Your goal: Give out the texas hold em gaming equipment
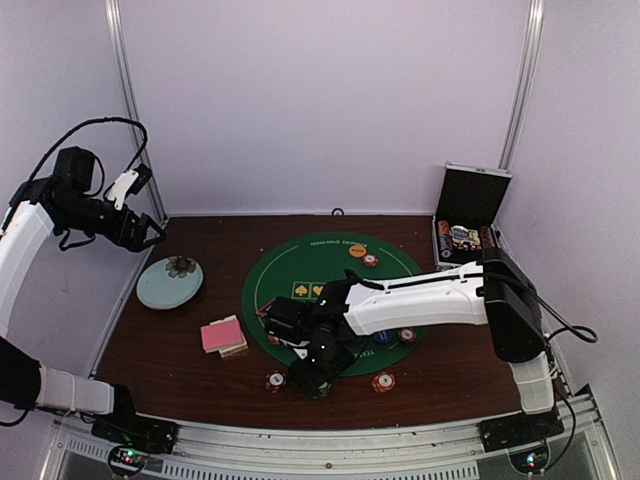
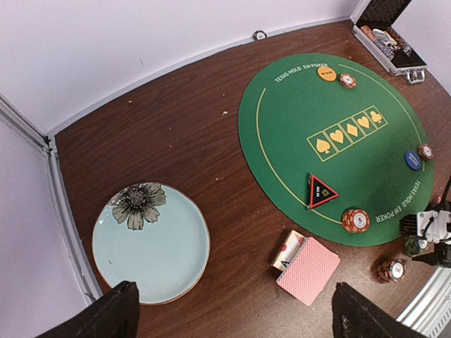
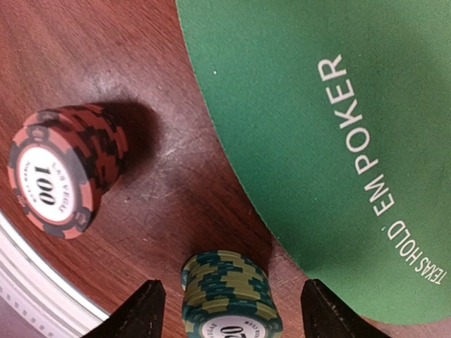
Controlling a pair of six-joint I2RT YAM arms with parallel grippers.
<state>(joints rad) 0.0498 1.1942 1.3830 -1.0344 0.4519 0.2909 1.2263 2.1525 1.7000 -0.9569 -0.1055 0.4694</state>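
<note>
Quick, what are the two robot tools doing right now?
Left tool: open, holding nothing.
Right tool: open around the green chip stack, not gripping it.

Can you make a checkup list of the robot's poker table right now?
Surface: brown table, round green mat.
Job's things: pink cards beside the mat; red chip stack and green chip stack on bare wood; orange button, blue button, triangular marker, more chips on the mat.
Clutter: pale blue flower dish; open metal case.
Hands: left hand raised, open, empty; right hand open, a finger each side of the green chip stack.
Cables: black cable above left arm; another by right arm.
Surroundings: white walls.
</note>
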